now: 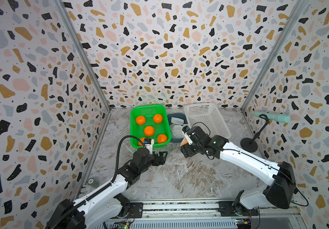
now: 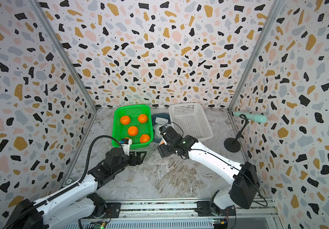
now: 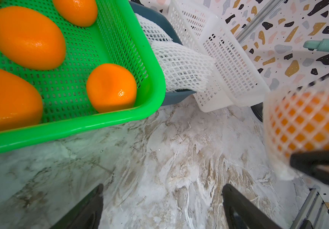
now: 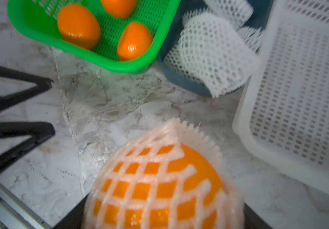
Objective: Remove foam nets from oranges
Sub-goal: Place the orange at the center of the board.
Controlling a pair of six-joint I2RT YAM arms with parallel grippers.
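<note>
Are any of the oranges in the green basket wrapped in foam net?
No, the oranges in the green basket all show bare skin in the left wrist view.

Bright, even light; wrist views stretch at edges, netted orange (image 4: 159, 188) blurred

1. Three walls (image 1: 159, 49) close in the space, papered white with black, mustard, pink and grey blotches.
2. Grey metal posts (image 1: 84, 59) run up both back corners.
3. The floor (image 1: 179, 174) is a marble-look surface, white with brownish veins.
4. A metal rail (image 1: 179, 207) lies along the front edge.
5. A black stand (image 1: 249, 144) near the right wall carries a mint-green tube (image 1: 272, 117).
</note>
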